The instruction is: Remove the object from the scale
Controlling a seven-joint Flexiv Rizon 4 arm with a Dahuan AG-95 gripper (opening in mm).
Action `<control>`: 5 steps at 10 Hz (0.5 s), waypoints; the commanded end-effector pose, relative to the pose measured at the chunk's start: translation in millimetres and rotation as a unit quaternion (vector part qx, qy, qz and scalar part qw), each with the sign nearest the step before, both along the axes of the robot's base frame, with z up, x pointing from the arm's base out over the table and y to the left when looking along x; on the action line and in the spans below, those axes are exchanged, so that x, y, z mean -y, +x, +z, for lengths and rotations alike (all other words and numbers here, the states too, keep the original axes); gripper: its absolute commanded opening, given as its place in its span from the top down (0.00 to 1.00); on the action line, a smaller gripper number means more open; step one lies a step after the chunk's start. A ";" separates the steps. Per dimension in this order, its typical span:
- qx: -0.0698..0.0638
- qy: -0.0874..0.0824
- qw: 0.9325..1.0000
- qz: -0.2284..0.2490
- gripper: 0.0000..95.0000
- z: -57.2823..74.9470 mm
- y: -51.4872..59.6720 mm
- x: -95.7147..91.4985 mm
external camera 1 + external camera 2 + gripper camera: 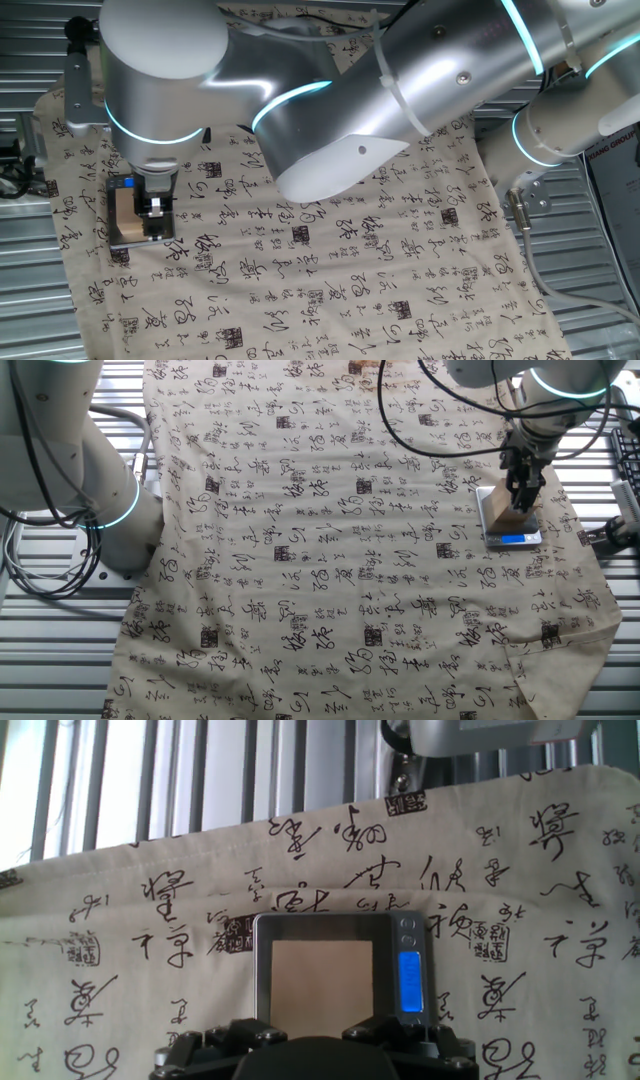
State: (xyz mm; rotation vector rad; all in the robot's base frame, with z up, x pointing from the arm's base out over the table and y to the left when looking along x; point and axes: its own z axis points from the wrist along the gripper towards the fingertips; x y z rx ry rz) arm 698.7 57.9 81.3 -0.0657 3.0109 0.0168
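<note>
The scale (320, 927) is a small dark flat unit with a blue lit display (410, 982) on its right short edge. The object, a plain tan block (320, 975), lies flat on its platform. My gripper (312, 1032) is open, and its dark fingers (240, 1032) stand to either side of the block's near end. In one fixed view the gripper (155, 210) is low over the block (124, 210) and the scale (123, 184). In the other fixed view the gripper (520, 505) hangs over the block (505, 520) on the scale (513, 541). I cannot tell whether the fingers touch the block.
A beige cloth with black calligraphy (320, 540) covers the slatted metal table (60, 650). The scale sits near the cloth's edge. The robot base (110, 510) and cables (430, 420) are nearby. The arm's big links (400, 90) span above the cloth.
</note>
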 end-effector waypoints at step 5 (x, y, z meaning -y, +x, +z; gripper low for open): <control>0.000 0.005 1.000 -0.002 0.20 0.4 2.6 -0.7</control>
